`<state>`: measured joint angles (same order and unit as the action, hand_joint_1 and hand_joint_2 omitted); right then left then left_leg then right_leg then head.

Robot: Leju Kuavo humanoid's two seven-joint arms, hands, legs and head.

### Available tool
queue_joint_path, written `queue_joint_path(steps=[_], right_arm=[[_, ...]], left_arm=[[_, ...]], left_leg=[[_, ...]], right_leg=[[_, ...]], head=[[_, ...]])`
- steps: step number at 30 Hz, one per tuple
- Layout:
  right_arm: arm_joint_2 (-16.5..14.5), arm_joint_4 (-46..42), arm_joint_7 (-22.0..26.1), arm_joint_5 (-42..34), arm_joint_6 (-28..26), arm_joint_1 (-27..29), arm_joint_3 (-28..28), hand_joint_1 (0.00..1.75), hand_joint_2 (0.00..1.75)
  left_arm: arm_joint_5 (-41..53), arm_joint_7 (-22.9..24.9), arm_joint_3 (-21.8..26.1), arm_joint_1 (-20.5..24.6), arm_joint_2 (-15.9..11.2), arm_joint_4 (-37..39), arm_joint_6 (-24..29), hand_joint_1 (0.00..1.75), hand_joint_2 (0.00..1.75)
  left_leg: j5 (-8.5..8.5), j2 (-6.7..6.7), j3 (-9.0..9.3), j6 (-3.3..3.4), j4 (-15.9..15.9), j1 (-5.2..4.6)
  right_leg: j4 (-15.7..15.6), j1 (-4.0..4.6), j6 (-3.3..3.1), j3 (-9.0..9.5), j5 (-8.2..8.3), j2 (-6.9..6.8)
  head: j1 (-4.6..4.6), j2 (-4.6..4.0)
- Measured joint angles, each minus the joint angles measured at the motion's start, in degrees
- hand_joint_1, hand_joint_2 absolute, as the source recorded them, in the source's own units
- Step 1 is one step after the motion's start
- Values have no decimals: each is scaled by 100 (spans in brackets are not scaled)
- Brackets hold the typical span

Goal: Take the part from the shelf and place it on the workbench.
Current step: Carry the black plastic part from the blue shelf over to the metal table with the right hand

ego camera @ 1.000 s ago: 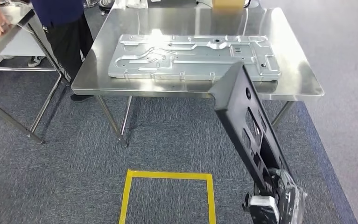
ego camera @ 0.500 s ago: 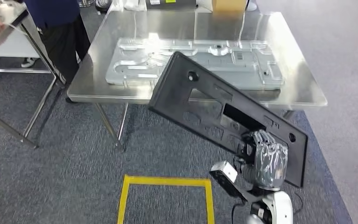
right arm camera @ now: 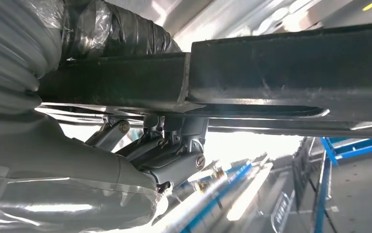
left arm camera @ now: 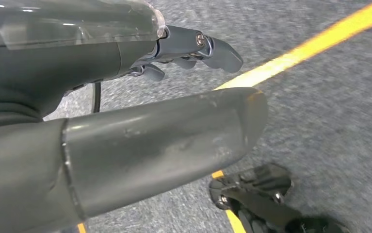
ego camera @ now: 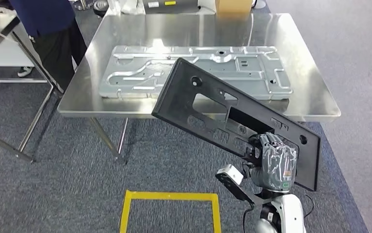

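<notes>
The part is a long flat black plastic panel with cut-outs. My right hand grips its long lower edge and holds it tilted in the air, its far end reaching over the front edge of the steel workbench. In the right wrist view the panel's black edge lies across my right hand's fingers, which curl around it. My left hand hangs over the carpet with its fingers apart and nothing in it.
A large silver stamped metal plate lies across the middle of the workbench. A person stands at the bench's far left corner beside a second steel table. Yellow floor tape marks a square on the grey carpet.
The panel swung from edge-on to face-up a second ago, then rose a little toward the workbench. The camera has moved closer to the bench.
</notes>
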<state>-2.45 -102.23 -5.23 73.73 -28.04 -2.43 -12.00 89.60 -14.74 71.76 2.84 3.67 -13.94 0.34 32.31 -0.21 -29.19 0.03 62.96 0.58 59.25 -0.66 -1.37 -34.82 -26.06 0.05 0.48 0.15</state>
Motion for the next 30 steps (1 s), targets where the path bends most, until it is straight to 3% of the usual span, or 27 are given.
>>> queue_joint_path(steps=[3, 4, 5, 8, 10, 13, 15, 18, 19, 20, 21, 23, 24, 25, 27, 30], right_arm=[[66, 279, -218, 455, 308, -449, -93, 175, 175], [89, 390, -269, 563, 398, -582, -124, 175, 175], [110, 514, -318, 672, 490, -713, -165, 175, 175], [158, 912, -466, 1022, 735, -1159, -348, 175, 175], [211, 1182, -569, 1293, 940, -1505, -522, 175, 175], [327, 1551, -625, 1489, 1239, -1973, -804, 175, 175], [365, 1762, -625, 1487, 1358, -2254, -955, 175, 175], [360, 1984, -628, 1340, 1528, -2515, -1085, 175, 175], [352, 2034, -632, 1253, 1595, -2556, -1118, 175, 175], [341, 2074, -639, 1170, 1651, -2587, -1156, 175, 175], [328, 2103, -648, 1113, 1688, -2617, -1193, 175, 175], [300, 2137, -664, 1035, 1718, -2689, -1249, 175, 175], [289, 2150, -667, 997, 1745, -2737, -1268, 175, 175], [275, 2165, -667, 951, 1783, -2785, -1295, 175, 175], [254, 2196, -669, 879, 1862, -2874, -1358, 175, 175], [219, 2220, -673, 846, 1892, -3004, -1448, 175, 175]], left_arm=[[1, -5, -83, 27, -14, 10, -46, 0, 0], [1, -5, -114, 23, -21, 11, -55, 0, 0], [1, -5, -147, 18, -29, 13, -63, 0, 0], [1, -11, -253, 15, -54, 18, -77, 0, 0], [1, -40, -314, 28, -72, 26, -86, 0, 0], [1, -93, -406, 50, -86, 36, -103, 0, 0], [1, -115, -464, 79, -87, 39, -122, 0, 0], [0, -139, -520, 125, -87, 40, -143, 0, 0], [-1, -146, -530, 134, -87, 40, -150, 0, 0], [-1, -152, -540, 141, -87, 41, -155, 0, 0], [-1, -158, -550, 145, -86, 41, -159, 0, 0], [-1, -170, -570, 156, -82, 45, -161, 0, 0], [-1, -174, -578, 167, -79, 50, -161, 0, 0], [-1, -175, -583, 181, -76, 54, -161, 0, 0], [-1, -174, -599, 201, -76, 63, -162, 0, 0], [0, -174, -620, 228, -81, 72, -163, 0, 0]], left_leg=[[373, 0, -710, -27, 1025, 11], [391, 0, -872, -32, 1159, 11], [287, 0, -946, -32, 1110, 11], [-503, 3, -781, 14, 159, -3], [-712, 7, -682, 60, -275, -35], [-704, 1, -606, 147, -397, -31], [-686, -6, -513, 207, -437, -9], [-618, -14, -434, 258, -446, -5], [-584, -21, -398, 258, -446, -5], [-546, -29, -349, 252, -445, -5], [-501, -35, -286, 242, -445, -5], [-405, -41, -150, 206, -447, -7], [-364, -43, -110, 179, -450, -9], [-327, -42, -87, 144, -460, -9], [-303, -38, -50, 64, -447, -16], [-203, -22, -93, -23, -185, -8]], right_leg=[[-12, 4, -51, 80, -81, 16], [-12, 7, -51, 120, -116, 21], [-12, 9, -46, 171, -154, 25], [-8, 16, -6, 332, -273, 32], [-6, 27, 53, 360, -328, 45], [62, 33, 166, 375, -339, 51], [358, 23, 223, 251, -464, 35], [1305, 2, 290, -358, -829, 25], [1501, -4, 303, -536, -844, 24], [1506, -8, 305, -626, -743, 23], [1309, -9, 289, -613, -530, 21], [604, 10, 226, -410, -17, 14], [308, 34, 189, -325, 93, 9], [133, 59, 151, -275, 154, 5], [27, 86, 67, -229, 106, 10], [-41, 39, -45, -65, 102, 15]], head=[[-3, 0], [-3, 0], [-2, 0], [-2, 0], [-2, 0], [1, 0], [1, 0], [0, 0], [1, 0], [1, 0], [1, 0], [1, 0], [3, 0], [3, 0], [4, 0], [2, 0]])
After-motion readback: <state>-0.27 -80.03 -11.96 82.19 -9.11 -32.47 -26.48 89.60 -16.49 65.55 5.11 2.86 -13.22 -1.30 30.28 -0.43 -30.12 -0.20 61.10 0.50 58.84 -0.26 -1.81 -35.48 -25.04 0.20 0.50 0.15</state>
